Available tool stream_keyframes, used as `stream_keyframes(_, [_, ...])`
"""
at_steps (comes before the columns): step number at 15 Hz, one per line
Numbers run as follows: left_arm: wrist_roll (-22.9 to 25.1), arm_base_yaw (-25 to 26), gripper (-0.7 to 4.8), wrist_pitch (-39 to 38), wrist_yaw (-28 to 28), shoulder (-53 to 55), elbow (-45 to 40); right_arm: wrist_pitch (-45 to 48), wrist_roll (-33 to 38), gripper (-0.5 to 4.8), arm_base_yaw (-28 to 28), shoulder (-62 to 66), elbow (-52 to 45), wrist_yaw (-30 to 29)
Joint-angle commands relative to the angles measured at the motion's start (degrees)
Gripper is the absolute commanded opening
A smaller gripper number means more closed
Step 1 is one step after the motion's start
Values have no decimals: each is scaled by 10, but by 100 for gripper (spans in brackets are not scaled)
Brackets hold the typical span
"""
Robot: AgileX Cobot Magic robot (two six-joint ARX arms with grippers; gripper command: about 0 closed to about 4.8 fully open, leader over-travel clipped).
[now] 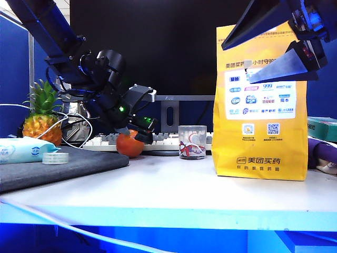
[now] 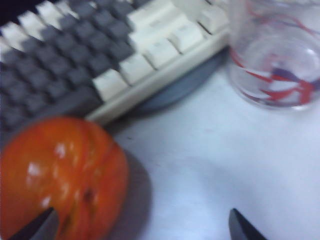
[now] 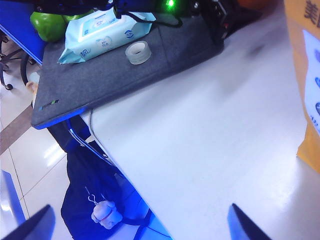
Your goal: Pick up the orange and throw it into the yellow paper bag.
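The orange (image 1: 129, 146) is a glossy reddish-orange round fruit that sits on the white table in front of the keyboard. My left gripper (image 1: 135, 135) is low over it, open. In the left wrist view the orange (image 2: 60, 175) lies against one fingertip (image 2: 46, 220), and the open left gripper (image 2: 141, 221) has mostly bare table between its jaws. The tall yellow paper bag (image 1: 260, 105) stands upright at the right. My right gripper (image 1: 236, 64) hangs open high beside the bag's top. In the right wrist view the right gripper (image 3: 141, 214) holds nothing, with the bag's edge (image 3: 306, 75) to one side.
A clear glass cup with red print (image 1: 192, 141) stands between the orange and the bag. A keyboard (image 1: 163, 141) lies behind them. At the left are a pineapple (image 1: 42, 118), a wet-wipes pack (image 1: 23, 149) and a tape roll (image 1: 55, 157) on a grey mat (image 1: 79, 166).
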Motion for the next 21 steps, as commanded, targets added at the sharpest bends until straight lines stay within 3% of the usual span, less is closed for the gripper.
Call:
stream_keyframes(1, [5, 1, 479, 35, -20, -2, 7, 11, -2, 479, 0, -2, 3, -1])
stream_keyframes(7, [7, 9, 479, 31, -59, 12, 7, 11, -2, 479, 0, -2, 3, -1])
stream_keyframes(16, [73, 12, 479, 72, -149, 19, 11, 31, -2, 479, 0, 34, 3, -5])
stream_keyframes(21, [74, 16, 479, 78, -160, 20, 11, 56, -2, 479, 0, 34, 3, -5])
